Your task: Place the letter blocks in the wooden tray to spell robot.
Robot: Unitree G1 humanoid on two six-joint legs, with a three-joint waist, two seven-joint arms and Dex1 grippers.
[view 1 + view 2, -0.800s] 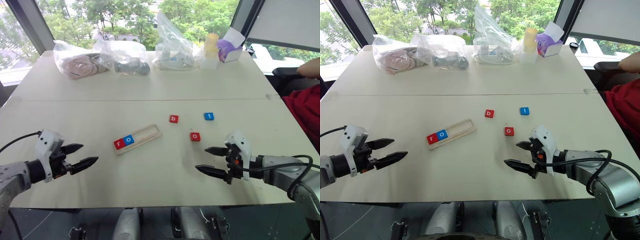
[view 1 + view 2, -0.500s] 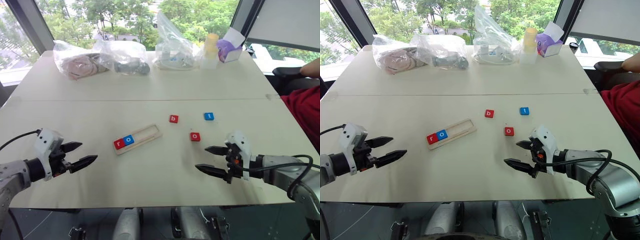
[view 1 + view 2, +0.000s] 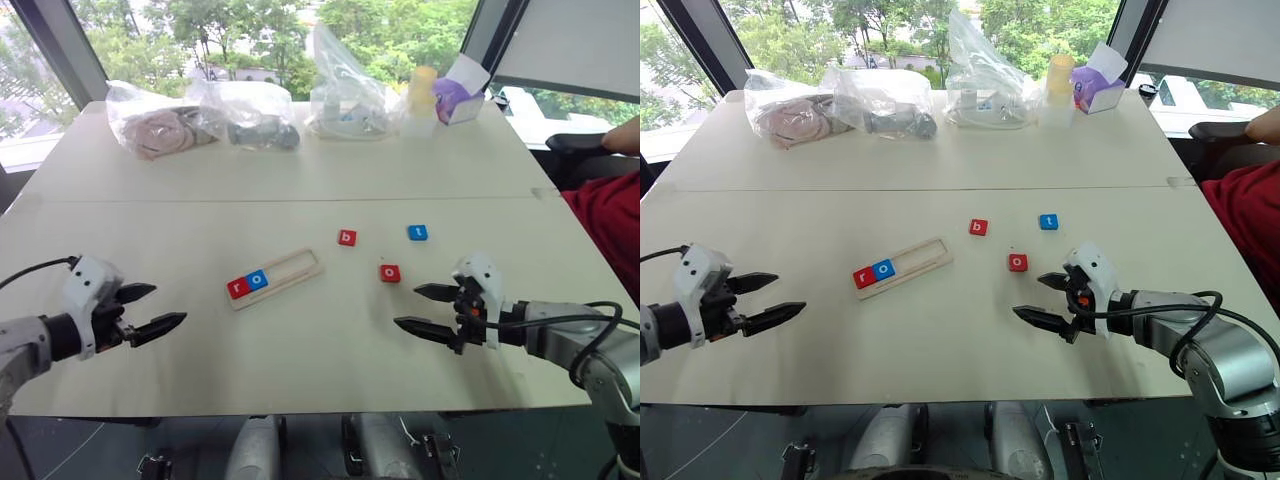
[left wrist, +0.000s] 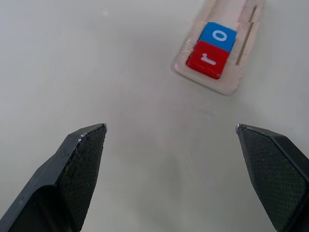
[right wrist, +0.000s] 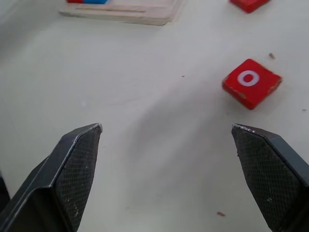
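The wooden tray [image 3: 297, 266] lies slanted at mid-table. A red r block [image 3: 238, 288] and a blue o block [image 3: 258, 280] sit side by side at its near-left end; both also show in the left wrist view, r [image 4: 207, 59] and o [image 4: 219, 36]. Loose on the table to the right are a red b block [image 3: 347, 238], a blue t block [image 3: 418, 232] and a red o block [image 3: 390, 273]. My left gripper [image 3: 168, 305] hovers open, well left of the tray. My right gripper [image 3: 405, 306] is open just near-right of the red o [image 5: 251, 82].
Several clear plastic bags [image 3: 245, 112] with items, a yellow-capped bottle [image 3: 421, 100] and a purple box [image 3: 455, 100] line the far edge. A person's red sleeve [image 3: 610, 215] is at the right edge. A seam [image 3: 300, 199] crosses the table.
The left gripper has drifted slightly left, away from the tray. The right gripper has edged a little toward the far side. Both stay open; no block has moved.
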